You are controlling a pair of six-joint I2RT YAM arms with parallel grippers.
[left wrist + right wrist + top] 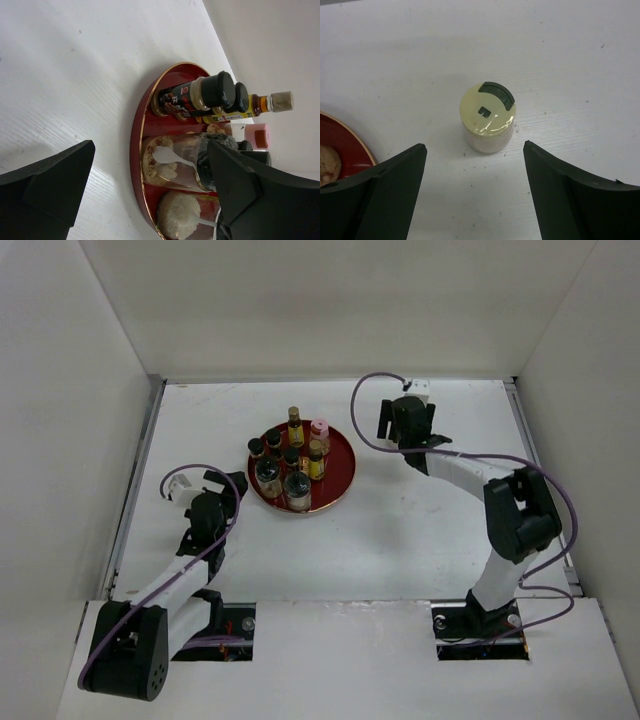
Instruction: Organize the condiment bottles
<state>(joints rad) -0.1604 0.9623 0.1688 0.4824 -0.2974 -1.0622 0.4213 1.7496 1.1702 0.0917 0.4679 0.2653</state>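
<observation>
Mid-frame on the white counter, a cream yellow-lidded jar is flanked by the wide-spread right pincer; the left pincer is spread likewise.

right claw spread wide | cream jar upright on table, untouched | red tray at left edge

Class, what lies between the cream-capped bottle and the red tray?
Only bare table separates the cream-capped bottle from the red tray, in the right wrist view.

A white table spreads beneath the left gripper and right gripper; plain white walls rise beyond them, evenly lit.
</observation>
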